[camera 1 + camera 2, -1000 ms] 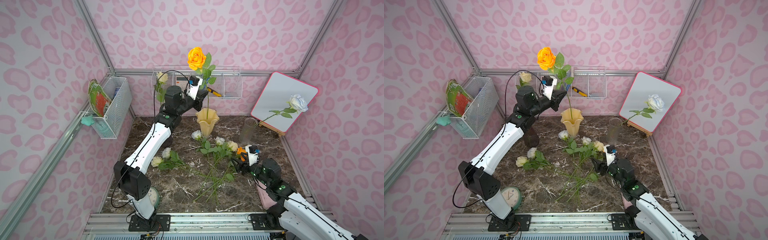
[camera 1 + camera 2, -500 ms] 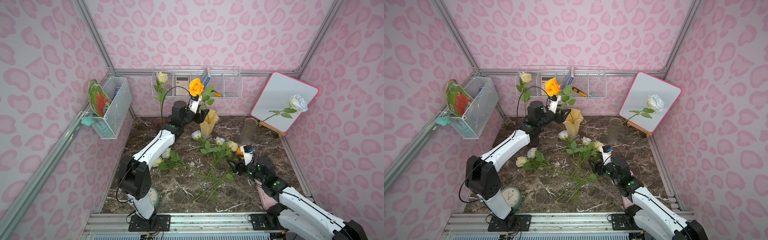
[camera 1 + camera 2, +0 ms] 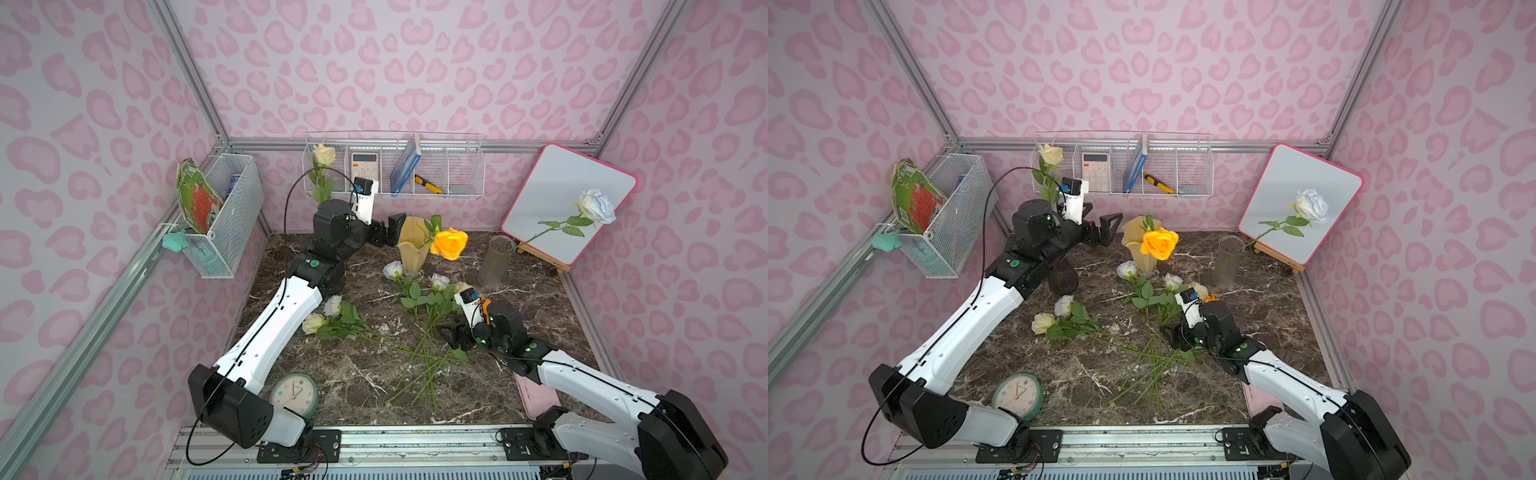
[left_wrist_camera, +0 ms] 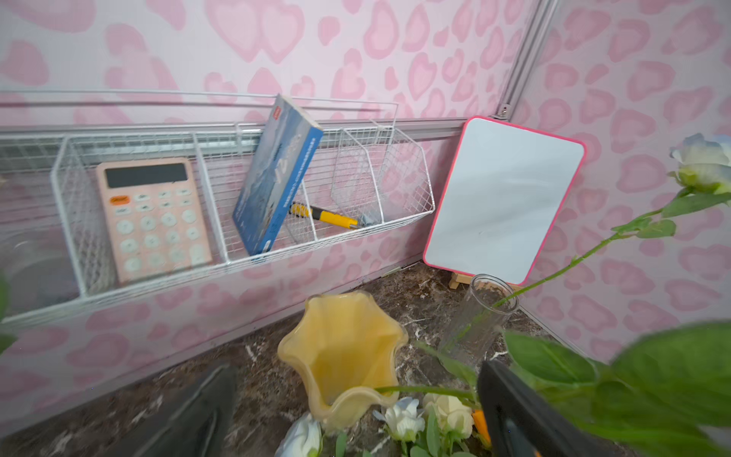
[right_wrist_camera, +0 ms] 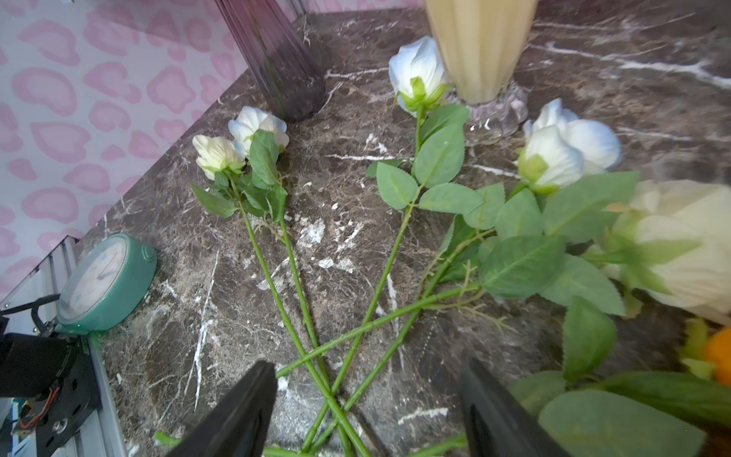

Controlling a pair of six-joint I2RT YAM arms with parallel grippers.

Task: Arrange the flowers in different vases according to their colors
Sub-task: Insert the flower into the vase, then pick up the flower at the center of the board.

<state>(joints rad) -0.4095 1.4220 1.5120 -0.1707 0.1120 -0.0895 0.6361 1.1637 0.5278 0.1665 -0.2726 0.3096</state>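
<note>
An orange rose [image 3: 449,244] [image 3: 1158,244] stands in the pale yellow vase [image 3: 411,249] [image 4: 344,352], with its head leaning over the rim. My left gripper [image 3: 390,230] [image 3: 1106,230] [image 4: 356,372] is open just beside that vase and holds nothing. A cream rose [image 3: 1050,156] stands in the dark purple vase [image 3: 1064,279], which my left arm hides in a top view. A white-blue rose [image 3: 597,206] leans out of the clear vase [image 3: 494,262]. Several white and cream flowers [image 3: 392,270] [image 5: 419,75] lie on the table. My right gripper [image 3: 455,336] [image 5: 368,372] hangs open over their crossed stems [image 5: 324,356].
A wire basket [image 3: 469,183] on the back wall holds a calculator, a book and a yellow cutter. Another basket [image 3: 224,216] hangs on the left wall. A whiteboard on an easel [image 3: 552,199] leans at the back right. A green clock [image 3: 295,395] sits front left.
My left arm came down with the orange rose, set its stem in the yellow vase and opened. The rose now leans over the rim. My right gripper edged closer to the stems.
</note>
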